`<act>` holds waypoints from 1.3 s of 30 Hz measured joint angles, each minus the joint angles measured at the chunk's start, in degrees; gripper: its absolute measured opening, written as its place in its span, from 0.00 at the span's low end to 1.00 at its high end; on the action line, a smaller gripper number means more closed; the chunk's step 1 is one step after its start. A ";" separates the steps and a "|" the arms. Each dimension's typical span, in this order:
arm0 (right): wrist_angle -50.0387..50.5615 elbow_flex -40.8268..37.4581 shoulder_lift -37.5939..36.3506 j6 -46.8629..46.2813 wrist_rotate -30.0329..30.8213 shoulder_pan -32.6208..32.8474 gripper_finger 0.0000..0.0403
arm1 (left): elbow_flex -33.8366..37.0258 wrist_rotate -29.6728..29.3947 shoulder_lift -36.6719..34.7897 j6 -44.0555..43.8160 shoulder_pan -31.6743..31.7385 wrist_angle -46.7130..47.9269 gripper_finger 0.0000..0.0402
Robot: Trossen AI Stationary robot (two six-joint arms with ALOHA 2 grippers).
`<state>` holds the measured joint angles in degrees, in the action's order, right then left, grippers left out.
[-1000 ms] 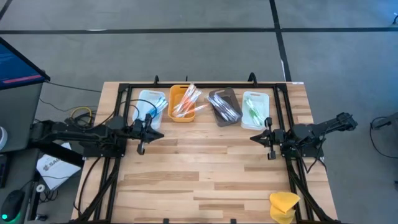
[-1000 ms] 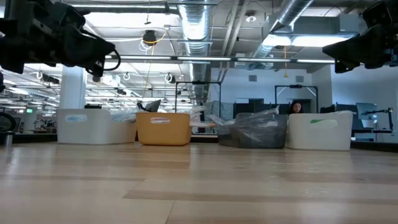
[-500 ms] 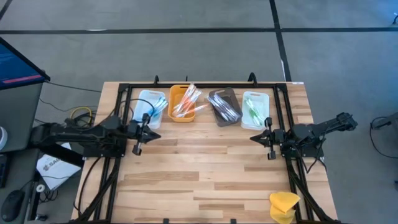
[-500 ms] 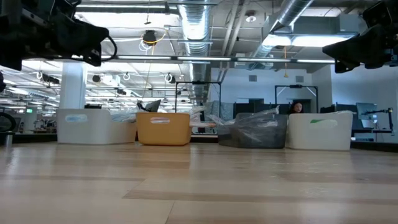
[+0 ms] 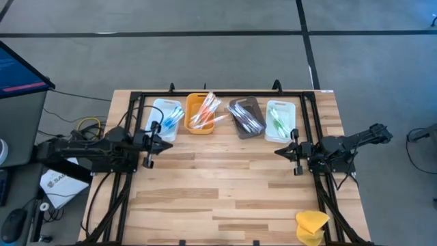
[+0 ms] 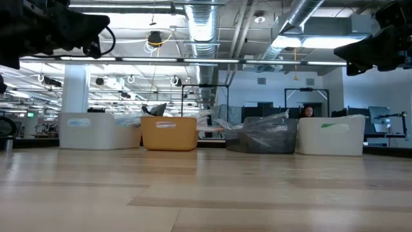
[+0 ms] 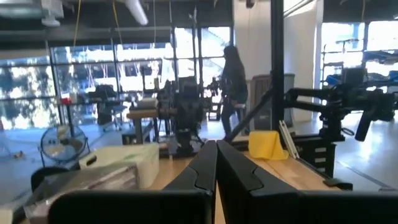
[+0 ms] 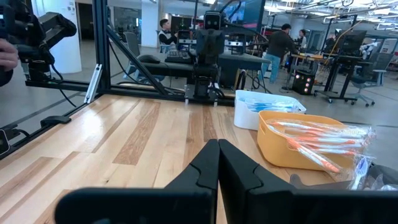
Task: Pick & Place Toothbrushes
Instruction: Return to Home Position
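- High view: the toothbrushes (image 5: 206,111) lie in four bins in a row along the far side of the table (image 5: 225,191). Their long axes run roughly near-to-far, a little slanted.
  - The left gripper (image 5: 160,141) hangs just short of the left white bin (image 5: 156,104), which holds the blue ones.
  - The right gripper (image 5: 278,152) hangs just short of the right white bin (image 5: 291,106), which holds the green ones.
  - The orange bin (image 5: 198,131) and gray bin (image 5: 238,102) sit between the two white ones.
- Low view: both arms are high above the boards, one at each upper corner, and the bins are lined up behind them. I see no brush loose on the wood.
- Left wrist view: its fingers (image 7: 205,167) are pressed together, pinching nothing.
- Right wrist view: its fingers (image 8: 206,163) are likewise pressed together and empty. The orange-handled brushes lie lengthwise in their bin ahead.
- Judgement: every brush lies farther from each gripper than its bin wall, so the coming move looks like a small one (each arm staying near its own white bin).
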<state>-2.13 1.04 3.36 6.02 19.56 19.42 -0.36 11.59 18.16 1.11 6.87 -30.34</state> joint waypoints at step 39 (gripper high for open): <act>0.00 0.00 0.01 0.00 0.02 0.00 0.00 | 0.00 6.86 -7.47 0.12 0.00 19.09 0.00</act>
<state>-2.13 1.04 3.36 6.02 19.57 19.41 -0.36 18.45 10.69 1.23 6.87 -11.25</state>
